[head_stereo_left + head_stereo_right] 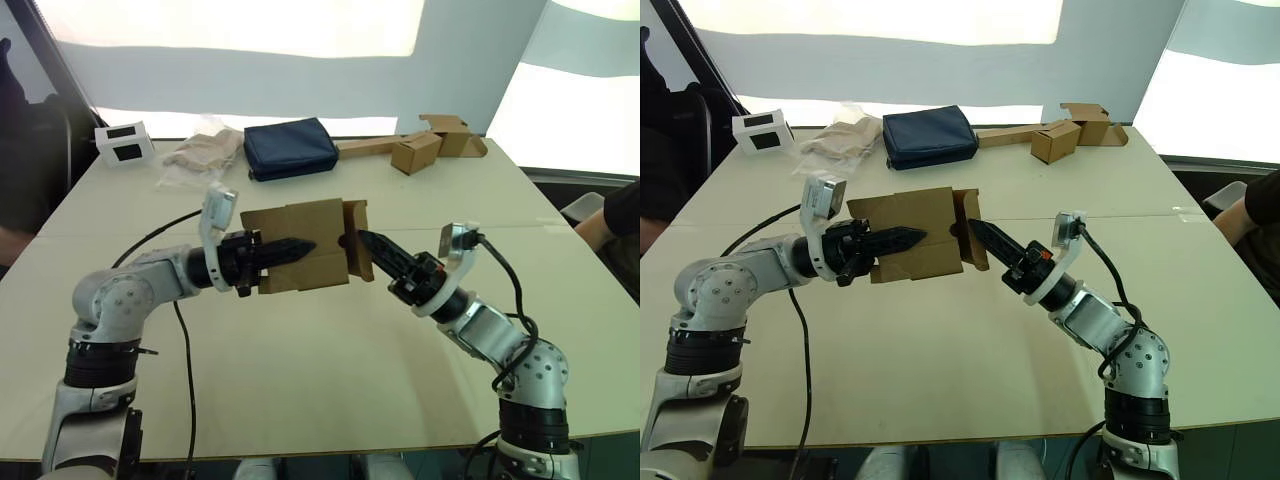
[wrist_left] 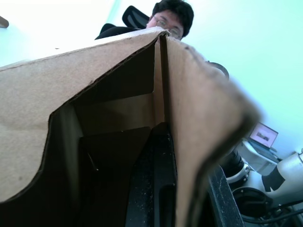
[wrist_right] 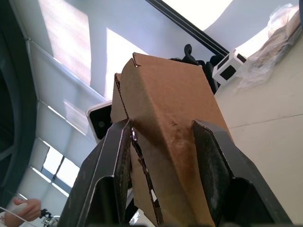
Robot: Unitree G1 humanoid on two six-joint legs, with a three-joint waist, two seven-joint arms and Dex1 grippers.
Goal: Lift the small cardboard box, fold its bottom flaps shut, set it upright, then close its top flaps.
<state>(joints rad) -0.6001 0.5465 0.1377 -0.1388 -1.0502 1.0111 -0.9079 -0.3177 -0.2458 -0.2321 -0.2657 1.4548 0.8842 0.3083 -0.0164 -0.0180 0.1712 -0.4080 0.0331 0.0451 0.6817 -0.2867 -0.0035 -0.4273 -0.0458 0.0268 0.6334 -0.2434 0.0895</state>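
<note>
The small cardboard box hangs on its side above the table's middle, held between both arms. My left gripper is shut on one side wall; the left wrist view shows one finger inside the box and the other outside that wall. My right gripper is at the box's right end, open, its two fingers straddling a folded-over flap. The flaps at that end stand partly folded. I cannot tell which end is the bottom.
At the table's far side lie a navy pouch, a clear plastic bag, a white device and a cardboard strip with smaller boxes. A person sits at the right edge.
</note>
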